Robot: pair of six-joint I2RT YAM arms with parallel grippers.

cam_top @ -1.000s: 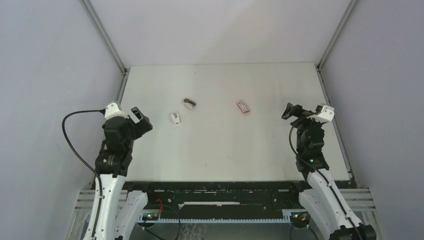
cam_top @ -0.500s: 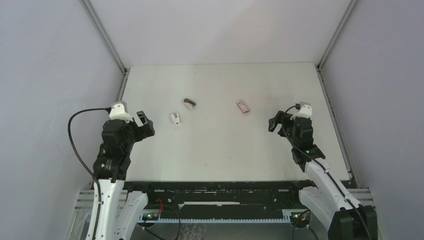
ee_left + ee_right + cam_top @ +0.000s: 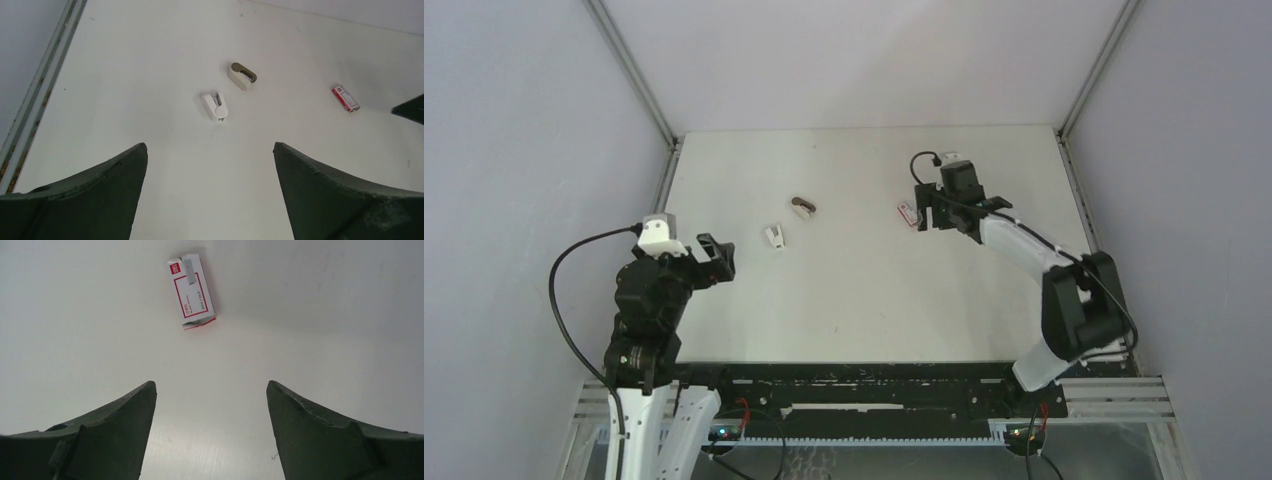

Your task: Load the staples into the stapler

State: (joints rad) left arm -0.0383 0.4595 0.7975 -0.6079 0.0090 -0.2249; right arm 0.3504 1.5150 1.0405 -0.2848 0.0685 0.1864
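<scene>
Alright, the right arm is stretched far out across the tabletop [image 3: 874,300], and the right gripper [image 3: 924,213] hangs just beside the staples [image 3: 909,213]. They sit in a little pink-red box with a white label, lying flat in the far right part of the surface. From the right wrist view the staples [image 3: 191,291] lie ahead of the right gripper [image 3: 210,384] and a touch left of centre. The label faces up and a grey strip shows at the far end. Those fingers [image 3: 115,430] are spread wide with nothing between them, and the box is clear of both tips, untouched.

Over on the left, the left gripper [image 3: 714,258] hovers above the near left part of the tabletop, well apart from everything. Its fingers [image 3: 100,195] are splayed wide too, and they carry nothing.

Looking through the left wrist camera, two small pieces lie ahead, close together but not touching. One is a small white piece [image 3: 215,105], and just beyond it sits a brown-topped piece [image 3: 242,76]. Which of them is the stapler, I cannot tell from here. Both sit left of centre on the tabletop, well apart from the staples [image 3: 345,98] off to the right.
</scene>
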